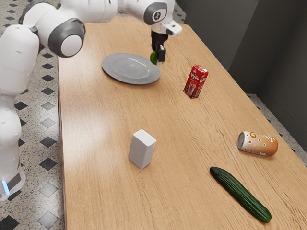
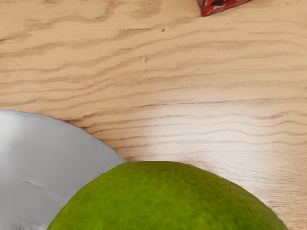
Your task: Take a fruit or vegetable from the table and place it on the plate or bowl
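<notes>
Now the gripper [image 1: 159, 56] clamps a round, pebbly lime [image 1: 153, 58] over the smooth grey plate's [image 1: 127, 69] rim, on the exterior view's right.

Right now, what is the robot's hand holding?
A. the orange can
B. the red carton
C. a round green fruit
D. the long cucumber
C: the gripper is shut on the round green fruit by the rim of the plate, while the cucumber, can and carton all sit on the table, away from it.
</notes>
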